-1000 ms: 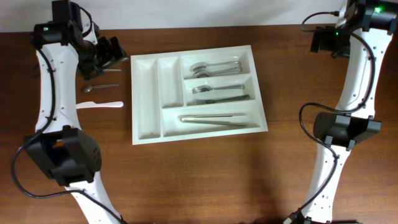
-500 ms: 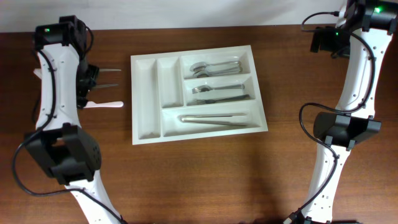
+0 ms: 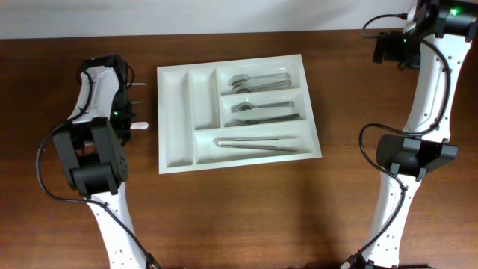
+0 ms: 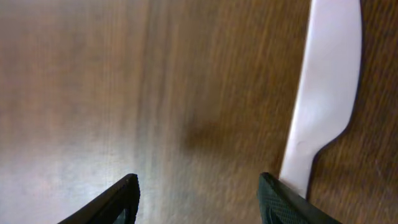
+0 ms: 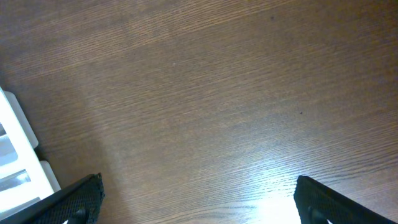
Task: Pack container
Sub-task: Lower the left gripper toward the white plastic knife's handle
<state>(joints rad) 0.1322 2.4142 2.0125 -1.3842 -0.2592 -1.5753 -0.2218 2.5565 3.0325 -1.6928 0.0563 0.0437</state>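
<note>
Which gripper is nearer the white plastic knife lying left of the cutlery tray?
Left. The left gripper sits partly closed by the white plastic knife, which lies beside one fingertip. The right gripper is open beyond the cutlery tray's opposite side, far from it.

one top-down view, two wrist views
overhead looks straight down on the whole table; left wrist sits close over the wood, sharing the white knife; right wrist looks down from higher, sharing a corner of the container.
</note>
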